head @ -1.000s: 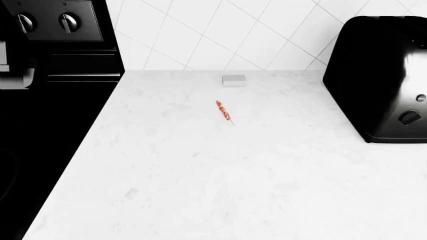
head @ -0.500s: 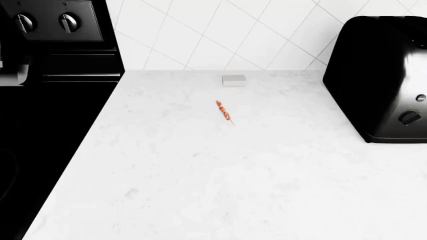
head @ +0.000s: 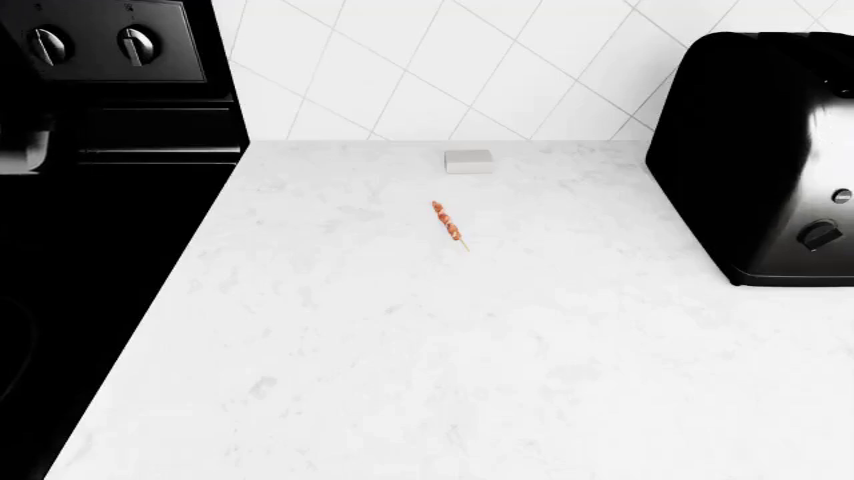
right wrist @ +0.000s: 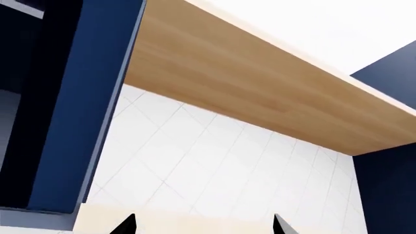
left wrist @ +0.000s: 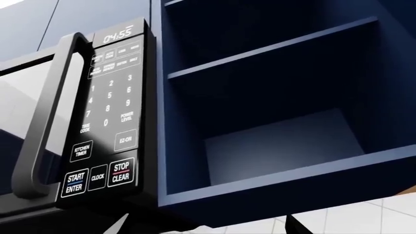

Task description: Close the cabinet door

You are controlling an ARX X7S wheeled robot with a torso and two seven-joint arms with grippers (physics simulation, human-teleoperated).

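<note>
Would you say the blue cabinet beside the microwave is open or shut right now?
Open. The left wrist view looks straight into the cabinet, showing its bare shelves beside the microwave.

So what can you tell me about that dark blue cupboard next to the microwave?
The cabinet is dark navy, with a matte painted look. In the left wrist view its front stands open, and no door shows there. Two shelves divide the inside, and the compartments in view look empty; the lowest has a paler back panel. Its side butts against the black microwave, and white tiled wall shows beneath it. The right wrist view shows a navy panel seen edge-on, possibly its door, though that cannot be told for sure.
</note>
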